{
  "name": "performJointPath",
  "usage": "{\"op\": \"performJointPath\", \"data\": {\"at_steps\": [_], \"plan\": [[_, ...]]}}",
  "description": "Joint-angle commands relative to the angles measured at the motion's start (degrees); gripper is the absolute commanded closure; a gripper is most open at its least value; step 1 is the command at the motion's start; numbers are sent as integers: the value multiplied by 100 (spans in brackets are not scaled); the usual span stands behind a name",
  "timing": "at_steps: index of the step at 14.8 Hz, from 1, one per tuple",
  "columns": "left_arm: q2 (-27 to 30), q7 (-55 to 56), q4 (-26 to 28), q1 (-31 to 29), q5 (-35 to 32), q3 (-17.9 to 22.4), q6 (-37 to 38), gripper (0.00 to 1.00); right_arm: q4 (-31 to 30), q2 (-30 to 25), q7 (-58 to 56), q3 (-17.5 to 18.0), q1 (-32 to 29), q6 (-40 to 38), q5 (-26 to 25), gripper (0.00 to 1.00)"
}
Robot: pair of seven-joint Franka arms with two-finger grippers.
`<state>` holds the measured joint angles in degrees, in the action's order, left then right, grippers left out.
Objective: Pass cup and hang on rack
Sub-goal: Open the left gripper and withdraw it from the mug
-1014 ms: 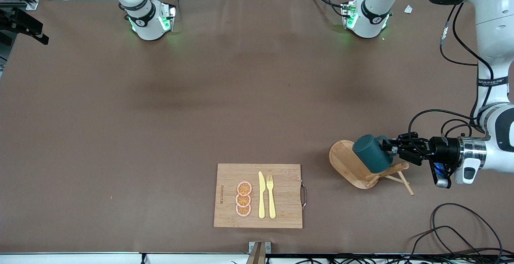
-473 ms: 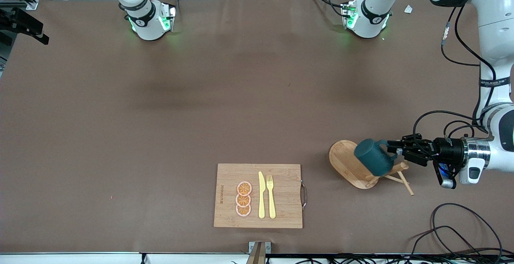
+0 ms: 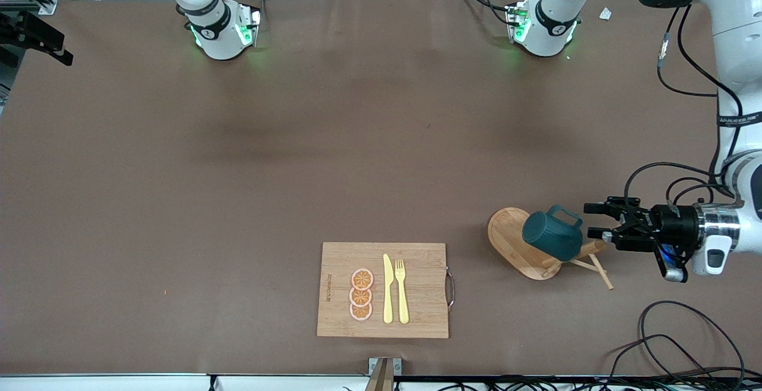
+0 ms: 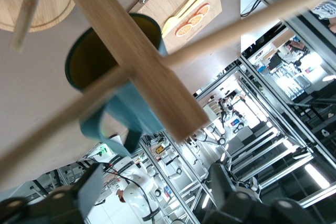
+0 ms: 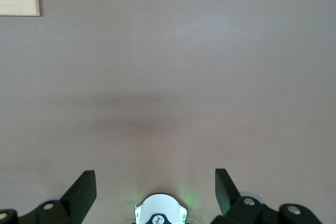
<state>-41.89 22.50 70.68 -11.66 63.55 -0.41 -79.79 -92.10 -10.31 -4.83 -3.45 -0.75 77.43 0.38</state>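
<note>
The dark teal cup (image 3: pixel 552 236) hangs on the wooden rack (image 3: pixel 506 237) at the left arm's end of the table, free of any gripper. In the left wrist view its loop handle sticks out toward the gripper, free of the pegs, and the cup's (image 4: pixel 126 108) yellow inside shows. My left gripper (image 3: pixel 592 221) is open just beside the cup, with its fingers apart and nothing between them; the left gripper (image 4: pixel 157 192) faces the rack. My right gripper (image 5: pixel 155 184) is open over bare table near its own base and waits.
A bamboo cutting board (image 3: pixel 381 290) with a yellow knife, a fork and three orange slices lies nearer the front camera, mid-table. Loose black cables (image 3: pixel 673 331) lie near the table's front edge at the left arm's end. The arm bases (image 3: pixel 223 31) stand along the table's back edge.
The left gripper has opened, let go of the cup and drawn back from the rack. The cup has settled on the peg. The right arm has not moved.
</note>
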Motion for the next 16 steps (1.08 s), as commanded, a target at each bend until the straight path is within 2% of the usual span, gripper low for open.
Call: {"op": "performJointPath", "data": {"at_steps": [1, 4, 8, 11, 15, 16], "plan": [[654, 525, 113, 14, -439, 15, -54, 0, -88, -102, -36, -7, 58, 0, -109, 0], [1225, 782, 113, 85, -1333, -55, -46, 0, -97, -102, -36, -7, 58, 8, -109, 0], [1798, 107, 113, 304, -3293, -380, -63, 0, -97, -102, -36, -7, 49, 8, -109, 0], [2184, -683, 121, 313, -4610, -678, -142, 0, -97, -102, -36, -7, 49, 9, -109, 0], [2685, -967, 139, 296, -6141, -1293, -177, 0, -97, -102, -36, -7, 40, 9, -109, 0], [2808, -985, 148, 270, -6327, -1434, -230, 0, -97, -102, -36, -7, 49, 9, -109, 0]]}}
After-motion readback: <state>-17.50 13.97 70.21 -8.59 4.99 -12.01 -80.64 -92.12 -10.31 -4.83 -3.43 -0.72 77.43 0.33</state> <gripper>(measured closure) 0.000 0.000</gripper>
